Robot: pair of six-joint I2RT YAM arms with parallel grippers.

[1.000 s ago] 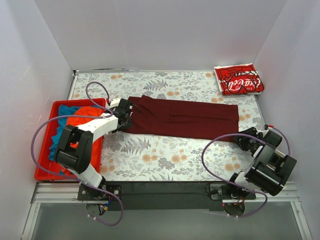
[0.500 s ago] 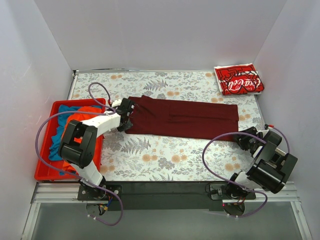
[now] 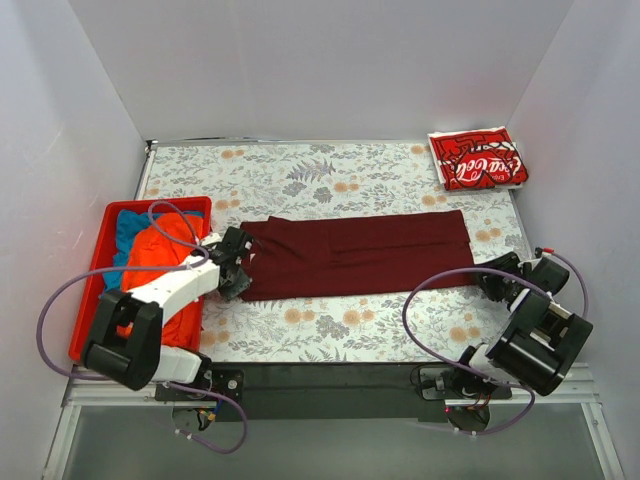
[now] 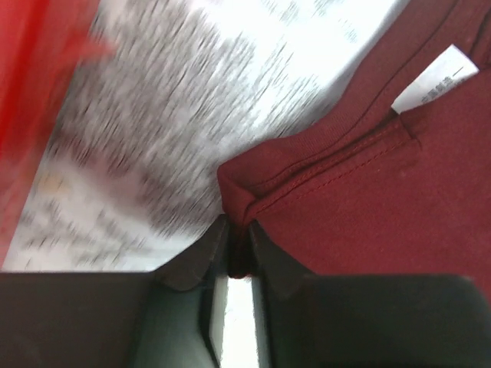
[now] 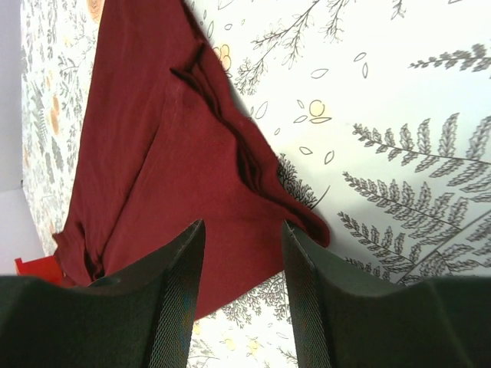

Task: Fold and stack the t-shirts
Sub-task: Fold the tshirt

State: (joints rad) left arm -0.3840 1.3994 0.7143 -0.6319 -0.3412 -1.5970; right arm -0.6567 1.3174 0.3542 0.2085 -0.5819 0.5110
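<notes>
The dark maroon t-shirt (image 3: 355,252) lies folded into a long strip across the floral table. My left gripper (image 3: 238,277) is shut on its left end; the left wrist view shows the maroon collar edge (image 4: 239,201) pinched between the jaws, with a white label (image 4: 433,77) nearby. My right gripper (image 3: 490,279) is open just past the shirt's right end; the right wrist view shows the maroon corner (image 5: 192,184) between and beyond its fingers (image 5: 170,295), not held. A folded red Coca-Cola t-shirt (image 3: 477,158) lies at the back right. Orange (image 3: 160,245) and blue (image 3: 127,222) shirts lie in the bin.
A red plastic bin (image 3: 90,318) stands at the left table edge beside my left arm. White walls close in the table (image 3: 330,330) at the back and both sides. Purple cables loop around both arms.
My left gripper has pulled the shirt's left end toward the near edge and slightly left. The strip now slants the other way. The right gripper has barely moved.
</notes>
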